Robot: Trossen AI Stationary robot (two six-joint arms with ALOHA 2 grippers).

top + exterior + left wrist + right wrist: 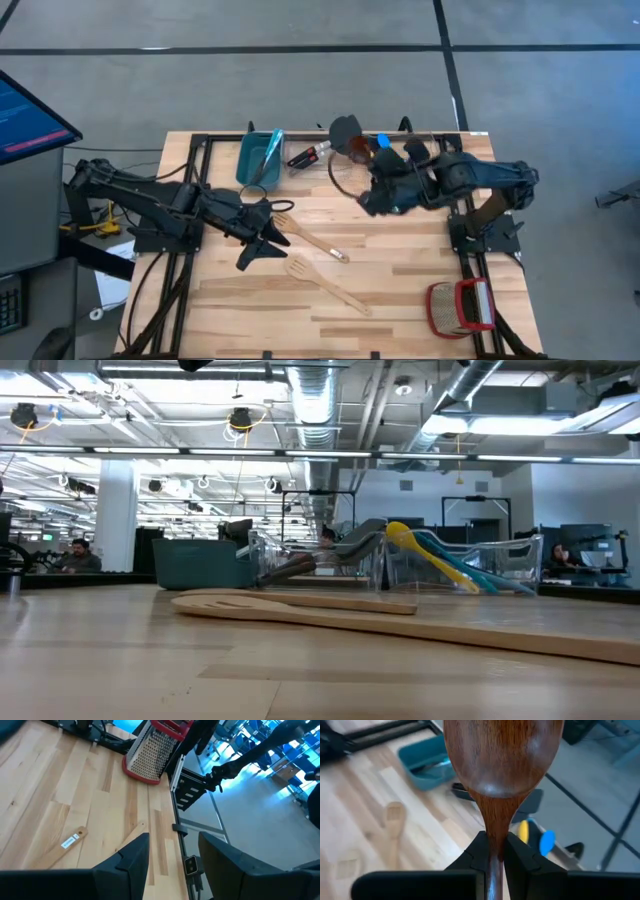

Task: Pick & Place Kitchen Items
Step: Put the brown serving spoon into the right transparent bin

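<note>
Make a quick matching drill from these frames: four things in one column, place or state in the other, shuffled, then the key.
Things
1. dark wooden spoon
2. teal bin
3. red-rimmed box grater
4. two light wooden spoons

Place or state
A. lying flat on the table's middle
B. clamped in the right end effector
C. at the table's far edge, nearer the left arm's side
D. near corner of the table, right arm's side

Pairs: 1-B, 2-C, 3-D, 4-A
</note>
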